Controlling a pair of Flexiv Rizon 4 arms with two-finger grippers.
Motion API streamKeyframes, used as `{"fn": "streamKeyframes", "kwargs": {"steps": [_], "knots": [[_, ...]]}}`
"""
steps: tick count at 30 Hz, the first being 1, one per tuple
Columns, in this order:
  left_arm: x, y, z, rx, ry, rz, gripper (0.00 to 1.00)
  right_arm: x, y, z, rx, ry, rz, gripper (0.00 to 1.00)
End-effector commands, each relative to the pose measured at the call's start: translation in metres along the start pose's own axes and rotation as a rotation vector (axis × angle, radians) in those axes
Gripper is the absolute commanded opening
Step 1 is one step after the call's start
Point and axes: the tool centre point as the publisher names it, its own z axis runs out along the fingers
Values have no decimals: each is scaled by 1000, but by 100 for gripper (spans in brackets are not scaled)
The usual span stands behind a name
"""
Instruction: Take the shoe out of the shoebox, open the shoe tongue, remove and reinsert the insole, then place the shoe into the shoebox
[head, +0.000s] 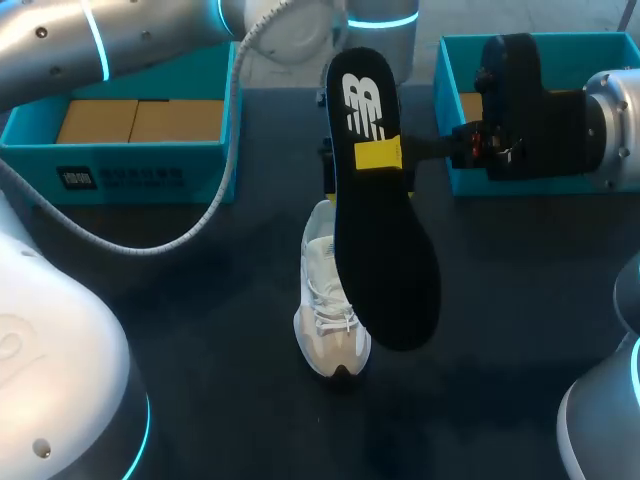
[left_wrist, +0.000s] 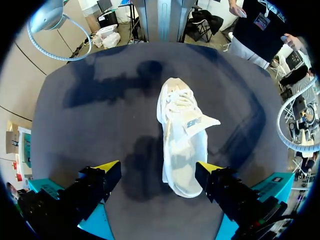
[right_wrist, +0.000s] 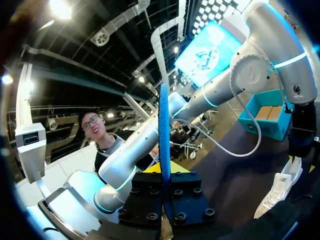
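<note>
A white shoe (head: 326, 322) lies on the dark table, toe toward the front edge, its tongue (left_wrist: 200, 122) turned up. My left gripper (left_wrist: 159, 169) hovers open above the shoe's heel end, its yellow-tipped fingers (left_wrist: 107, 167) standing clear to either side and touching nothing. In the head view the insole hides most of it. My right gripper (head: 380, 155) is shut on the black insole (head: 385, 240), holding it up in the air over the shoe. In the right wrist view the insole (right_wrist: 164, 125) stands edge-on between the fingers, with the shoe (right_wrist: 279, 192) far below.
A teal box (head: 140, 175) holding brown cardboard pieces sits at the back left. A second teal box (head: 465, 60) sits at the back right, partly behind my right arm. A white cable (head: 215, 205) droops from the left arm over the table.
</note>
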Motion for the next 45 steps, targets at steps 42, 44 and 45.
{"fn": "streamKeyframes", "kwargs": {"steps": [42,44,45], "knots": [[-15,-22,-92,-71,-877,13,100,-58,33,-91,-498,-77,254,0],[-15,-22,-92,-71,-877,13,100,-58,33,-91,-498,-77,254,0],[-15,-22,-92,-71,-877,13,100,-58,33,-91,-498,-77,254,0]]}}
